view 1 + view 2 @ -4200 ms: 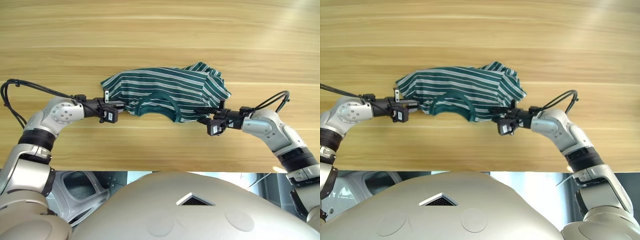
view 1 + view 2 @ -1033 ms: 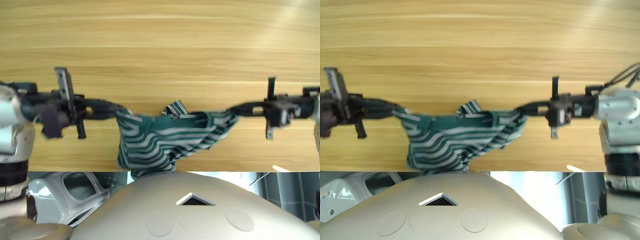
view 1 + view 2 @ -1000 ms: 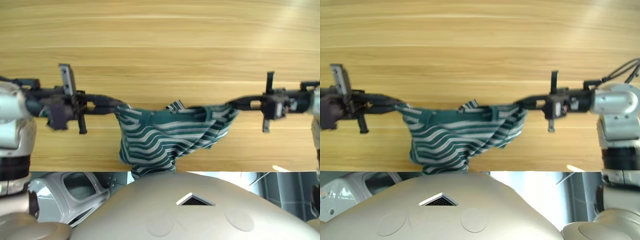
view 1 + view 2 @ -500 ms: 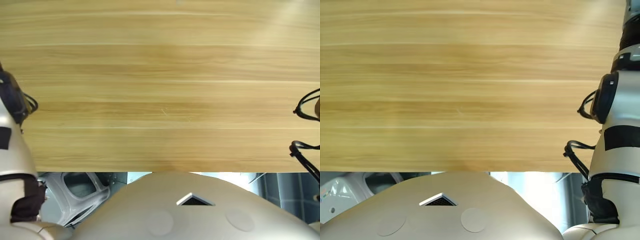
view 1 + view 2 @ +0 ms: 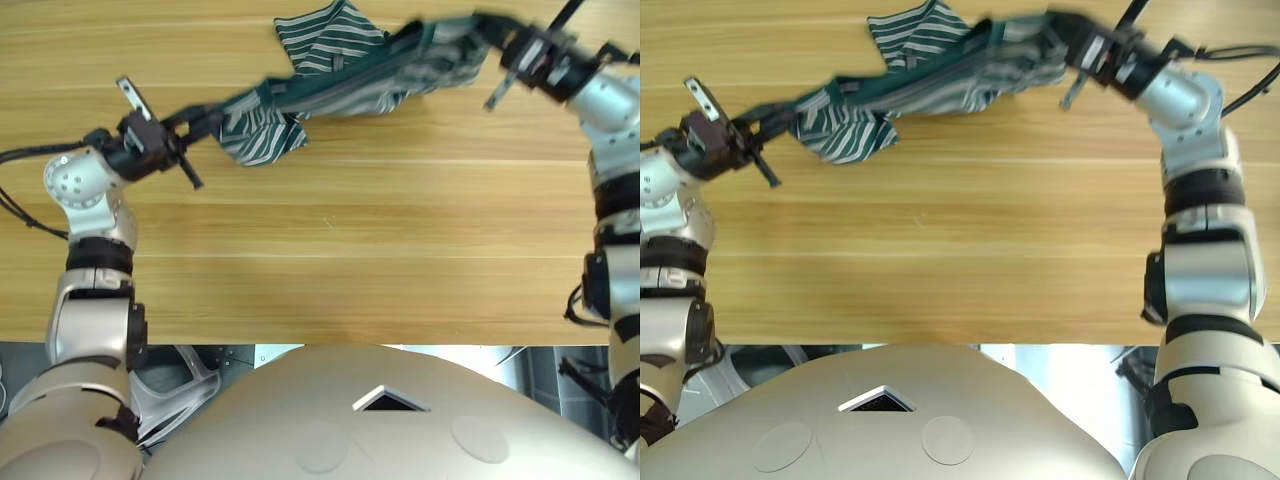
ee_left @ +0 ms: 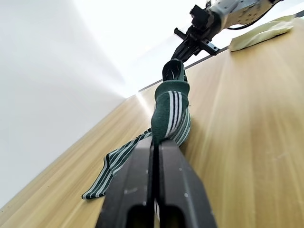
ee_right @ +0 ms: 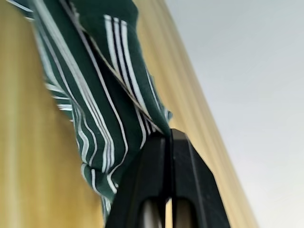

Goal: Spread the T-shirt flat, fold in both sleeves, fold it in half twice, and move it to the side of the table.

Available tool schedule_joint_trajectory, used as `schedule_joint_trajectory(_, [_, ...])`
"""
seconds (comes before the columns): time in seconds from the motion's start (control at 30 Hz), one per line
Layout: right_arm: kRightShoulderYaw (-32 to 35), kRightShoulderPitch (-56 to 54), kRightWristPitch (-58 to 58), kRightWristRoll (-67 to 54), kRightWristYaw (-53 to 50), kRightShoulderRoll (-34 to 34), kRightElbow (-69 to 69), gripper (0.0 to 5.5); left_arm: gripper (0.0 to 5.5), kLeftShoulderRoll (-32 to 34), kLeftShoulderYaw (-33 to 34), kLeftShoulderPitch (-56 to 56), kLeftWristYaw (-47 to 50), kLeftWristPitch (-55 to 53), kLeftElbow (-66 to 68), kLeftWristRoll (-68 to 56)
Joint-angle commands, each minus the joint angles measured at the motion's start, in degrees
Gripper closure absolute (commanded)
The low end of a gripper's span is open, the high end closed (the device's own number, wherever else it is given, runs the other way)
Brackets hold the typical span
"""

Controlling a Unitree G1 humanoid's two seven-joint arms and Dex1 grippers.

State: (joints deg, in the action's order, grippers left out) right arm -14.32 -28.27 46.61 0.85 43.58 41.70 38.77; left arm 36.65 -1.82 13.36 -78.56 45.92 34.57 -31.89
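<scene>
My left gripper (image 5: 203, 119) is clamped tight on the left end of the T-shirt (image 5: 335, 62), and my right gripper (image 5: 483, 24) is pinched on its right end. The shirt is stretched between them over the far side of the table (image 5: 330, 230).

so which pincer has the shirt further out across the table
The right pincer: it grips the T-shirt far across the table; the left pincer holds its end closer in.
</scene>
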Motion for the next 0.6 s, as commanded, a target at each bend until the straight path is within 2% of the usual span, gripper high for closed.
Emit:
schedule_joint_trajectory(0.03, [-5.12, 15.30, -0.62, -10.42, 17.31, 10.16, -16.63, 5.47, 5.50, 4.76, 1.89, -5.98, -4.27, -2.51, -8.28, -0.52])
schedule_joint_trajectory(0.2, [-5.96, 23.45, -3.21, -10.44, 23.85, 13.38, -21.32, 5.47, 5.50, 7.75, 2.08, -11.08, -4.12, -2.43, -14.31, 4.53])
schedule_joint_trajectory(0.4, [-5.96, 29.39, -5.03, -6.65, 24.94, 14.66, -23.83, 5.47, 5.50, 11.26, -0.06, -21.24, -1.83, -0.87, -24.56, 14.30])
schedule_joint_trajectory(0.5, [-5.00, 33.63, -4.35, -14.98, 28.59, 16.35, -29.45, 5.47, 5.50, 13.27, -1.28, -26.43, -3.08, -0.79, -30.30, 12.01])
schedule_joint_trajectory(0.6, [-0.15, 41.98, -4.28, -37.48, 37.56, 22.06, -44.61, 5.47, 5.50, 17.84, -0.23, -34.89, -6.72, -2.96, -46.60, -3.80])
